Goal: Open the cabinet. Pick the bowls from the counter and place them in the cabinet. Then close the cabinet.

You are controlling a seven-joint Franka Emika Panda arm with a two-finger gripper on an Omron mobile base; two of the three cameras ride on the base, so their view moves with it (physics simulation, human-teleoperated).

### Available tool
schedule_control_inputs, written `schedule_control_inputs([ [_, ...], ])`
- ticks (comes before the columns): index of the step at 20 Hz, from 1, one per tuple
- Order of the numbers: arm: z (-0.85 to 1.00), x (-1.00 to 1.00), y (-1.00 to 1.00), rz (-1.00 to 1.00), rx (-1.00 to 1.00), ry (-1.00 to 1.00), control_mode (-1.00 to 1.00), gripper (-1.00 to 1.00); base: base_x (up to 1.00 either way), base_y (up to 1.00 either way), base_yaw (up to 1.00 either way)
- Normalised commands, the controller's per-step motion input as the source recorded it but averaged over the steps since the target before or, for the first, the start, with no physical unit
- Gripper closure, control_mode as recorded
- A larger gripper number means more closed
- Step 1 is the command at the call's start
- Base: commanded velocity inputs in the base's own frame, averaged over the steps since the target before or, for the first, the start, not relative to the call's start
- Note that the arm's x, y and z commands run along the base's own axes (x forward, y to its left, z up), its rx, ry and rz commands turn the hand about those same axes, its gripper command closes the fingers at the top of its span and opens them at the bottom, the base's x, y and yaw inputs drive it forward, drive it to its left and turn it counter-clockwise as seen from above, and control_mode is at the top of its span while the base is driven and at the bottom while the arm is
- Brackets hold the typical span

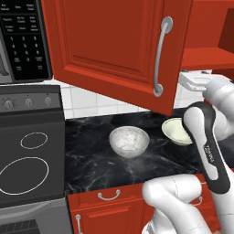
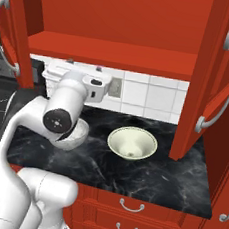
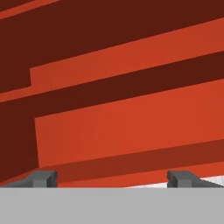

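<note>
The red cabinet [image 2: 113,51] stands open, its left door [image 1: 114,45] and right door [image 2: 210,87] both swung out. On the black marble counter [image 1: 91,160] sit a grey-white stone-look bowl [image 1: 129,140] and a cream bowl [image 1: 176,131] to its right. In the right base view my arm half hides the grey bowl [image 2: 80,133], while the cream bowl [image 2: 132,142] is in full sight. My gripper [image 2: 84,64] hangs above the counter, just under the cabinet's bottom shelf, above the gap between the two bowls. It points up at the red shelf boards [image 3: 127,127]; the gripper [image 3: 112,179] is open and holds nothing.
A dark stovetop [image 1: 27,155] with white rings adjoins the counter on the left, a microwave panel [image 1: 23,41] above it. Red drawer fronts [image 1: 109,196] run below the counter. A wall socket [image 2: 115,88] sits on the white tiles behind my hand.
</note>
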Motion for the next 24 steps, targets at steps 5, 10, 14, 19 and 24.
schedule_control_inputs([
  [5,0.00,0.42,0.09,0.15,-0.02,0.02,-1.00,-1.00,0.00,0.00,0.00],
  [10,0.00,0.14,0.31,0.20,0.00,0.05,-1.00,-1.00,0.00,0.00,0.00],
  [14,-0.06,0.00,0.56,0.23,0.00,0.04,-1.00,-1.00,0.00,0.00,0.00],
  [19,-0.03,0.00,0.44,0.12,0.00,0.00,-1.00,-1.00,0.00,0.00,0.00],
  [24,0.00,-0.11,0.30,0.13,0.00,0.00,-1.00,-1.00,0.00,0.00,0.00],
])
